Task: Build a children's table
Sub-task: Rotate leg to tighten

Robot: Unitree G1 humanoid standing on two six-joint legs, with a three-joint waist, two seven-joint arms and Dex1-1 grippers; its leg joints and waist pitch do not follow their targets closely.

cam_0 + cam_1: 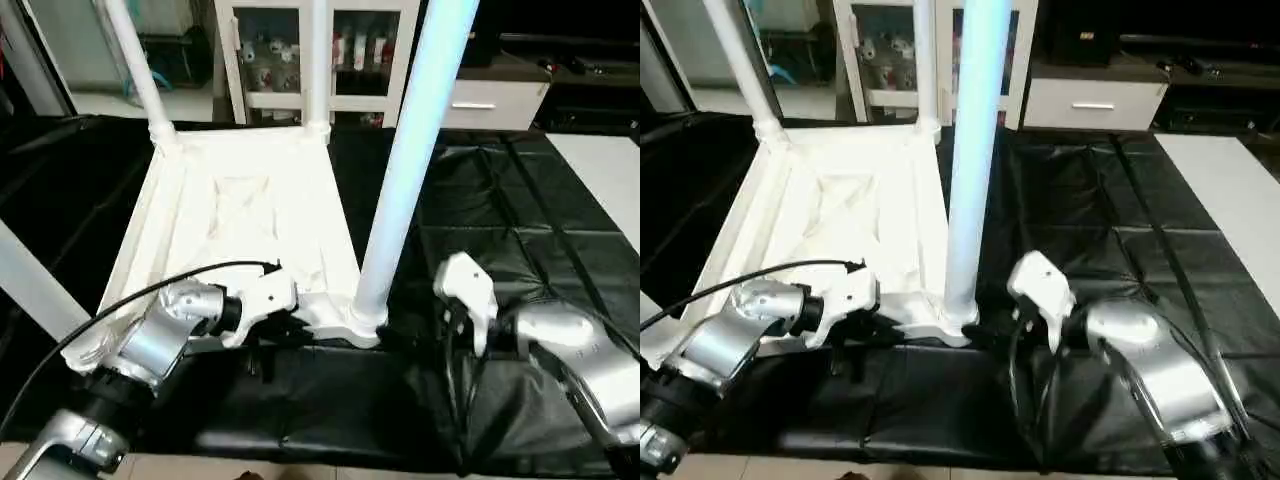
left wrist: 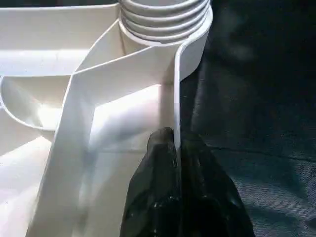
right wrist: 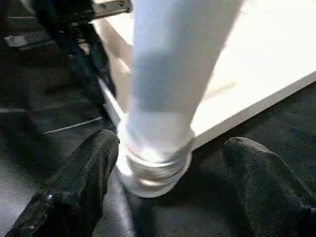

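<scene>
We see a creased black sheet (image 1: pixel 500 230) spread over the worktop. Behind it stands a white glass-fronted cabinet (image 1: pixel 300 60) holding small bottles, beside it a low white drawer unit (image 1: pixel 490 100), and a pale floor (image 1: pixel 600 170) at left.

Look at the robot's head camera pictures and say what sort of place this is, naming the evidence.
Probably a furnished room, perhaps a home or a mock-up of one. Behind the black sheet stand a glass-door cabinet with small items inside and a low unit with a white drawer. The upturned tabletop lies on the sheet.
</scene>
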